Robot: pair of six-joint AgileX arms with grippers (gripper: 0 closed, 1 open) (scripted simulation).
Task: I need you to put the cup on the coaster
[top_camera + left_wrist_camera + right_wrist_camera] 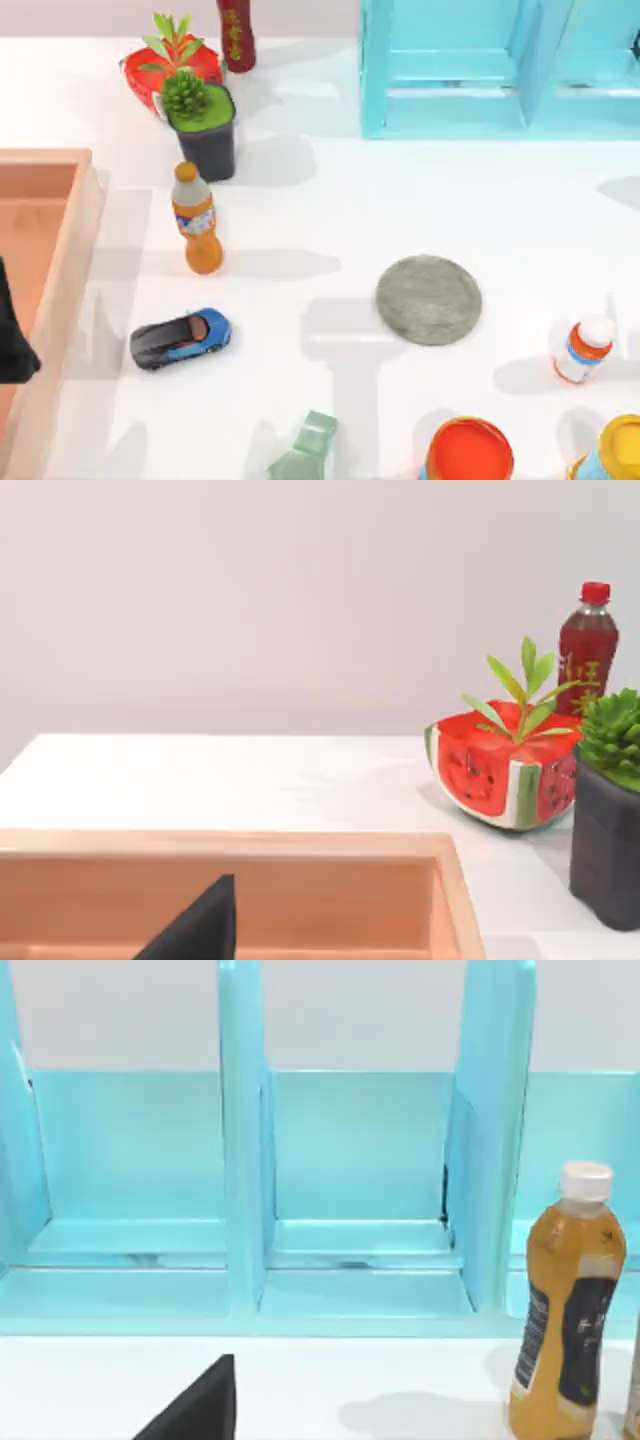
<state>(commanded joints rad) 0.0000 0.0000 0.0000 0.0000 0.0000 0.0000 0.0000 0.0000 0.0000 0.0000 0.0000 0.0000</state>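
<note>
top view | coaster (429, 299) bare | toy car (181, 339) well left

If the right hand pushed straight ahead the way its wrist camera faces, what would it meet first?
Most likely the turquoise shelf unit, around its middle compartment. The table ahead looks bare up to it; the yellow bottle stands off to one side, though depth is hard to judge.

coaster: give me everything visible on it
The coaster is a flat round grey disc with a mottled, stone-like top. It lies flat on the white table, right of centre in the top view. Nothing rests on it or touches it, and no cup is on it; the small white-capped bottle stands apart to its right.
</note>
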